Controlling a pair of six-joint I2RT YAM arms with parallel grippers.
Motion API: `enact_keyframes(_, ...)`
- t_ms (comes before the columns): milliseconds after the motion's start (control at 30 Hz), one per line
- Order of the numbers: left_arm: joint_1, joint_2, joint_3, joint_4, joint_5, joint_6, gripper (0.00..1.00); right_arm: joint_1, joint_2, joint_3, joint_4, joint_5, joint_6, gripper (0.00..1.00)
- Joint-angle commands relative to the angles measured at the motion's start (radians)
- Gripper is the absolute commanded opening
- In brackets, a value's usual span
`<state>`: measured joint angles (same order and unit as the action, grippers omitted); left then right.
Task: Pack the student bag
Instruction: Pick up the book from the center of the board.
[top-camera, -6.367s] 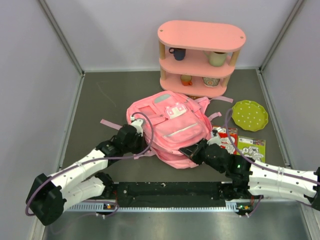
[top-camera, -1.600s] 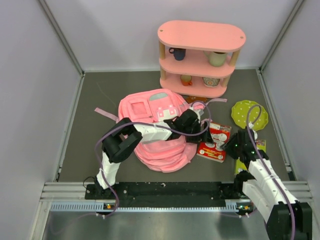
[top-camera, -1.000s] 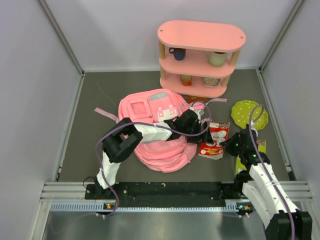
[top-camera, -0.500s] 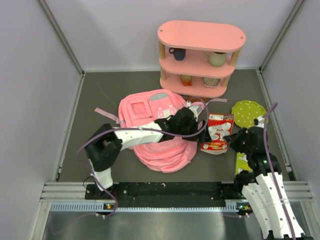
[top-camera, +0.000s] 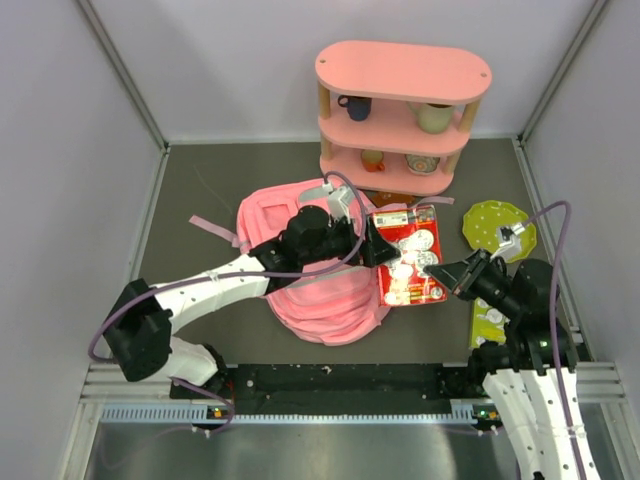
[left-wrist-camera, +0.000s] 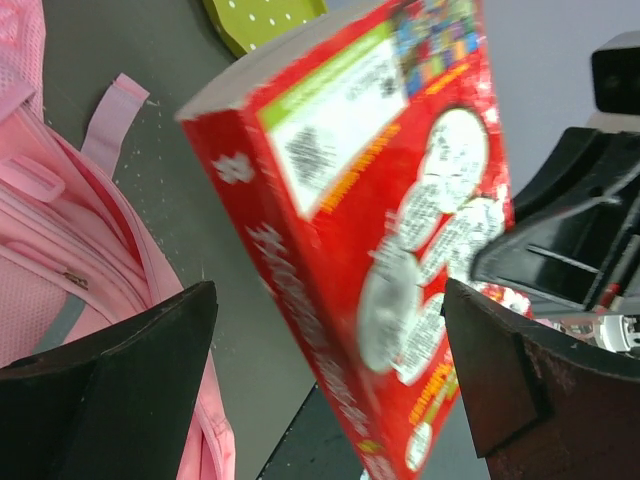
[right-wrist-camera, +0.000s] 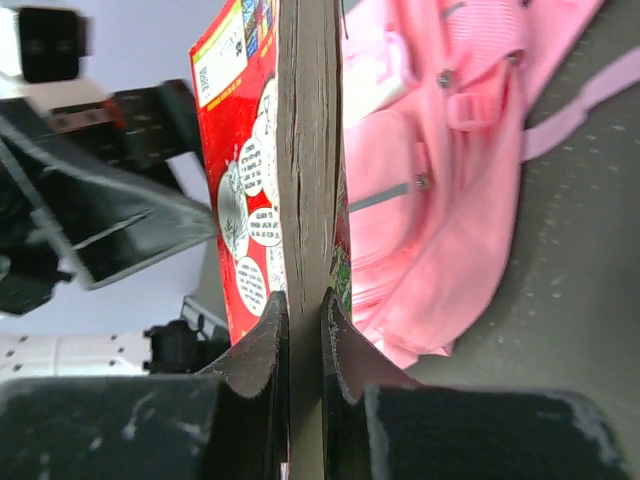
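1. The student bag (top-camera: 315, 290) lies slumped on the dark surface (top-camera: 200, 190). Its long axis runs from the arms' side away toward the pink shelf (top-camera: 400, 70), which stands just beyond it.
2. The left arm (top-camera: 220, 285) reaches across the bag from the bag's left and covers part of its top. From here I can't tell where the opening is, or whether it is unzipped.
3. The left jaws sit at the bag's right edge, spread wide. A red book (top-camera: 408, 255) passes between them with clear gaps on both sides, so they grip nothing.
4. The book is held cover up just right of the bag. Its spine faces the bag, and its long axis runs roughly parallel to the bag's. It looks to be held off the surface, not resting on it.
5. The right jaws are clamped on the book's page edge, the side away from the bag. The right arm (top-camera: 535, 330) comes in from the bag's right.
6. As I read it, the bag lies to the left of the carrying jaws, so the book must go leftward, spine first. The left arm is the nearer one to the bag, placed either to take the book or to hold the fabric back.
7. Farther right of the bag, well apart from it, a green spotted plate (top-camera: 497, 228) and a green leaflet (top-camera: 486, 322) lie on the surface.
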<state>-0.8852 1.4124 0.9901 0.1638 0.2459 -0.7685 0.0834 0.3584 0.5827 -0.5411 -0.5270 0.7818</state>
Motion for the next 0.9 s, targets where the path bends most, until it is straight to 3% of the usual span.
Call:
enact_keyframes(0,0.005,-0.013,-0.042,0.147,0.032,-0.041,0.98,0.006,-0.027,0.016,0.179,-0.169,0.043,0.00)
enact_keyframes(167,0.008,-0.009,-0.042,0.204,0.065,-0.057,0.98,0.006,-0.023,-0.023,0.248,-0.257,0.069,0.00)
enact_keyframes(300,0.008,-0.016,-0.047,0.264,0.111,-0.057,0.84,0.006,0.017,-0.029,0.259,-0.315,0.039,0.00)
enact_keyframes(333,0.008,-0.018,-0.048,0.282,0.136,-0.054,0.70,0.006,0.025,-0.029,0.262,-0.323,0.037,0.00)
enact_keyframes(400,0.008,-0.021,-0.056,0.298,0.161,-0.054,0.55,0.006,0.042,-0.030,0.273,-0.334,0.033,0.00)
enact_keyframes(433,0.008,-0.029,-0.060,0.302,0.170,-0.060,0.39,0.006,0.057,-0.029,0.274,-0.327,0.024,0.00)
enact_keyframes(500,0.012,-0.043,-0.079,0.309,0.168,-0.064,0.18,0.006,0.068,-0.021,0.260,-0.272,0.005,0.00)
enact_keyframes(533,0.012,-0.062,-0.087,0.306,0.164,-0.066,0.00,0.006,0.076,-0.017,0.233,-0.249,0.002,0.04)
enact_keyframes(567,0.021,-0.076,-0.105,0.299,0.144,-0.066,0.00,0.006,0.079,-0.005,0.215,-0.184,-0.001,0.17)
enact_keyframes(600,0.026,-0.096,-0.116,0.277,0.127,-0.066,0.00,0.006,0.079,0.003,0.190,-0.150,-0.004,0.35)
enact_keyframes(633,0.032,-0.142,-0.129,0.260,0.109,-0.063,0.00,0.007,0.079,0.008,0.173,-0.125,-0.004,0.74)
enact_keyframes(667,0.048,-0.170,-0.161,0.244,0.058,-0.060,0.00,0.007,0.079,0.019,0.126,-0.069,-0.003,0.86)
enact_keyframes(733,0.066,-0.272,-0.198,0.188,0.001,-0.054,0.00,0.006,0.073,0.028,0.081,-0.021,0.007,0.98)
enact_keyframes(867,0.120,-0.469,-0.300,0.082,-0.176,-0.064,0.00,0.007,-0.004,-0.023,0.075,-0.066,0.074,0.99)
